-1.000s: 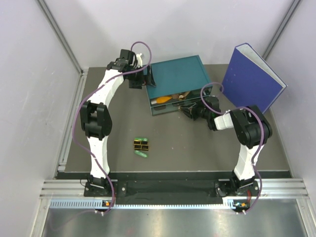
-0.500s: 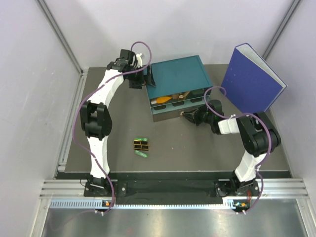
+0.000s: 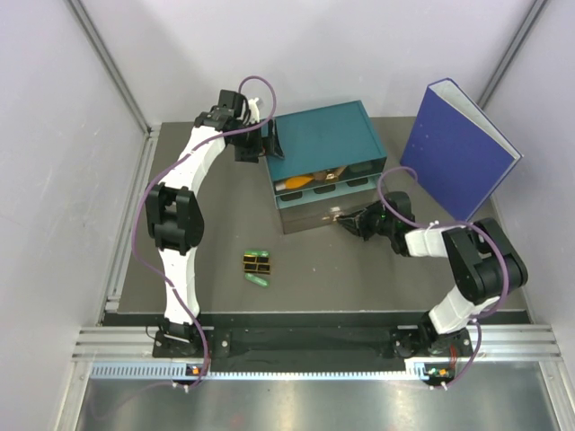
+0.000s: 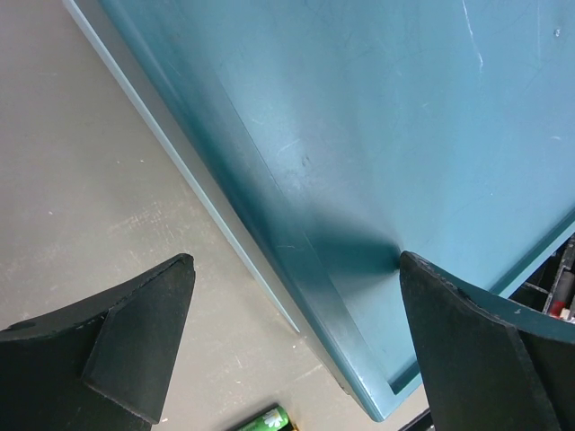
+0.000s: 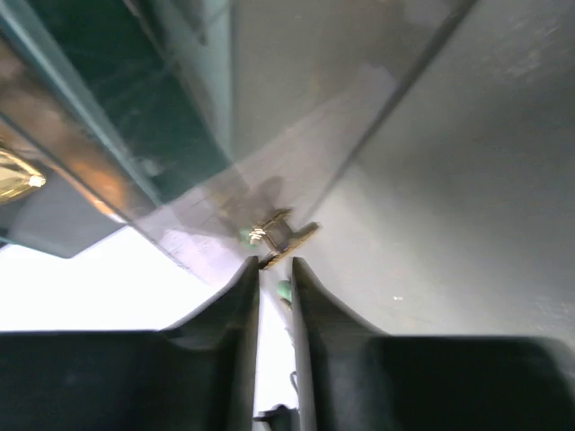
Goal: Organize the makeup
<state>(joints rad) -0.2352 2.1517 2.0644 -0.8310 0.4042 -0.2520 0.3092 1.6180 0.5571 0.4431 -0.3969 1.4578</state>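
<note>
Makeup [image 3: 314, 178] lies in the compartment above the drawer; right pincer [image 5: 274, 262] grips its knob [image 5: 280, 233], left pincer [image 4: 295, 269] gapes at the box [image 3: 323, 135].

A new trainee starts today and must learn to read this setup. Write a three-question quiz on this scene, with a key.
1. True or false: the drawer of the teal box is pulled out.
2. Where do the black-and-gold cases lie?
A. in the drawer
B. on the table, between two green capsules
C. on top of the box
3. Fill in: the left gripper stands open astride an edge of the box; the ____ gripper is at the drawer's front.

Key
1. True
2. B
3. right (the right gripper)
</note>
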